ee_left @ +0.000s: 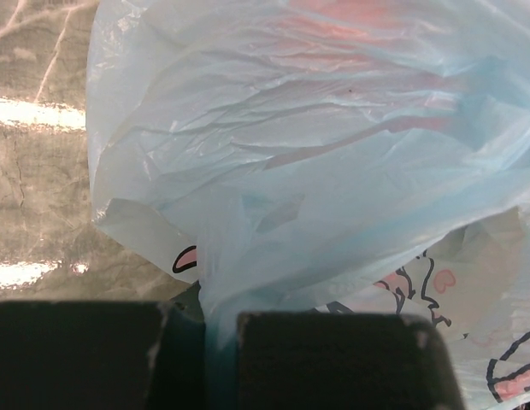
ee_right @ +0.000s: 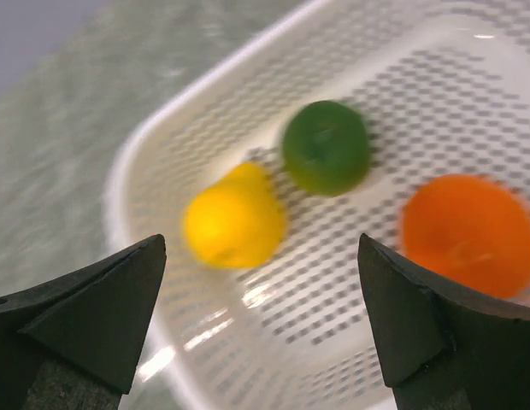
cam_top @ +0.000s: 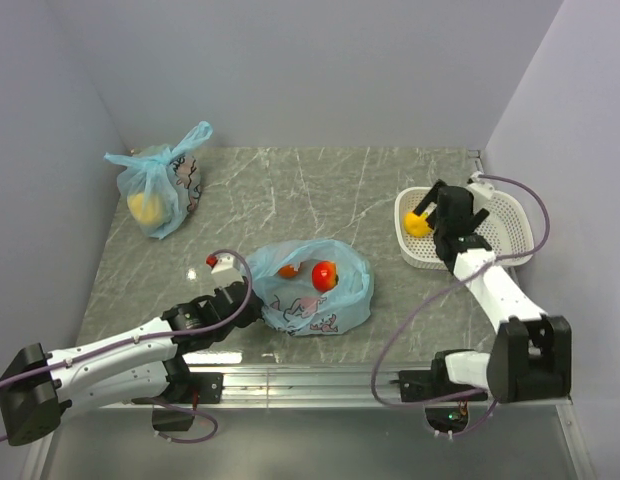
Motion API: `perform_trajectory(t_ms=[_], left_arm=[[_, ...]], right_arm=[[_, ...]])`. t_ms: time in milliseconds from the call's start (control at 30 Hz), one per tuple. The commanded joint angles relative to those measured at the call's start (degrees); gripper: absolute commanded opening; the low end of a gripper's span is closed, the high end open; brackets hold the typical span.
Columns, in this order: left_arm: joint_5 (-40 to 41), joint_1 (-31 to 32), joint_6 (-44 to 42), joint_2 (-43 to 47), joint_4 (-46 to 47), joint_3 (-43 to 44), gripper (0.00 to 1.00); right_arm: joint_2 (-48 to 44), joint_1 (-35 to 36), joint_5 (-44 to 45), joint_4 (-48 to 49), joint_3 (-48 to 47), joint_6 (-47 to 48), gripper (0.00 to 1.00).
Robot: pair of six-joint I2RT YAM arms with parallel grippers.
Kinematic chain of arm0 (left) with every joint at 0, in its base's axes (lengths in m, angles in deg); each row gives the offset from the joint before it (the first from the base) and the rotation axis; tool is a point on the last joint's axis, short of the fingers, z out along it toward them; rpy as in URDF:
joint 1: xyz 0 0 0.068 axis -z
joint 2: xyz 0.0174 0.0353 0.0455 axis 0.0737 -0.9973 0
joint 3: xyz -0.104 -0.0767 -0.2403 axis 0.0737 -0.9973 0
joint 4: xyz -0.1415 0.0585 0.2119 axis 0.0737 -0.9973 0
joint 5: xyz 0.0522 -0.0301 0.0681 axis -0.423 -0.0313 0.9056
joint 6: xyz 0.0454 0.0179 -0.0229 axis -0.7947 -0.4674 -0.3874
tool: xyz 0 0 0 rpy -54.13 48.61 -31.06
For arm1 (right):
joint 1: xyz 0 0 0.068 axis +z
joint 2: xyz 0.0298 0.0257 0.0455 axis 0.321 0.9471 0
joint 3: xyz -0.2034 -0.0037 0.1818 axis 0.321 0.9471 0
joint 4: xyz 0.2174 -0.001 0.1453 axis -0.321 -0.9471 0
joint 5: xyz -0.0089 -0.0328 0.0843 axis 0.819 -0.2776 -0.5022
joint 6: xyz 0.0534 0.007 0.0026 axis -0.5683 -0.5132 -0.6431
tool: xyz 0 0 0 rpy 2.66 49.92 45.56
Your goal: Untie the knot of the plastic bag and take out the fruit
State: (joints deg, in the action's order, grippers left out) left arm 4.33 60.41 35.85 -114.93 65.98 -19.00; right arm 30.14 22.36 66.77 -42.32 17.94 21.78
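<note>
Lying near the middle of the marbled table (cam_top: 390,180), the plastic bag (cam_top: 335,305) was seen slumped, its longer side running left to right and its mouth apparently loosened and gaping upward. Inside it, a red fruit (cam_top: 324,275) was exposed, with an orange fruit (cam_top: 288,270) just to its left. A fold at the bag's near-left edge was pinched between the pressed-together fingers of the left gripper (ee_left: 220,333), the film showing bunched in the narrow gap between them in the left wrist view.

Well apart to the right, a white basket (cam_top: 520,225) was set by the right wall, and the right gripper (ee_right: 261,243) was held above it with its fingers spread wide and nothing between them. Below it a yellow fruit (ee_right: 235,226), a green fruit (ee_right: 326,147) and a second orange fruit (ee_right: 466,235) were seen resting in the basket (the view was blurred). A second blue bag (cam_top: 160,195), knotted and showing a yellow lump, was left at the far left.

Unloading was judged partly done. The remaining fruit lay to the left of the free right gripper and nearer the arm bases than the basket. The left arm was nearer, but it was occupied holding the bag. A reach by the right arm across to the open mouth was therefore judged the likely next requirement, the red fruit being the closer of the two.
</note>
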Motion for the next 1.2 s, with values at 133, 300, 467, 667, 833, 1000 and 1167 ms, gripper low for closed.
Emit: perform_trajectory(t_ms=[133,300,467,667,833,1000,1167], left_arm=[[3.1,0.1,-2.7,-1.4,-1.6,5.7,0.0],[4.0,0.0,-3.0,-1.2,-3.0,7.4,0.0],[4.5,0.0,-3.5,-1.4,-3.3,8.8,0.0],[3.8,0.0,-3.9,-2.1,-4.1,9.8,0.01],[2.9,0.0,-3.5,-1.5,-4.0,9.0,0.01],[0.7,0.0,-2.7,-1.9,-3.0,7.4,0.0],[-0.4,0.0,-2.6,-2.5,-2.2,6.5,0.0]], right_arm=[[-13.4,22.3,-16.7,8.9,2.7,13.7,0.99],[-14.0,37.7,-27.3,4.3,-1.4,27.0,0.89],[-7.9,47.9,-28.3,5.3,-3.3,23.9,0.88],[1.8,52.6,-31.5,10.4,-3.2,18.0,0.88],[10.9,52.6,-26.6,10.2,-5.8,14.5,0.88],[16.0,52.2,-14.8,19.2,-4.1,10.7,0.89],[21.7,52.2,-7.3,25.7,-5.7,9.8,0.96]])
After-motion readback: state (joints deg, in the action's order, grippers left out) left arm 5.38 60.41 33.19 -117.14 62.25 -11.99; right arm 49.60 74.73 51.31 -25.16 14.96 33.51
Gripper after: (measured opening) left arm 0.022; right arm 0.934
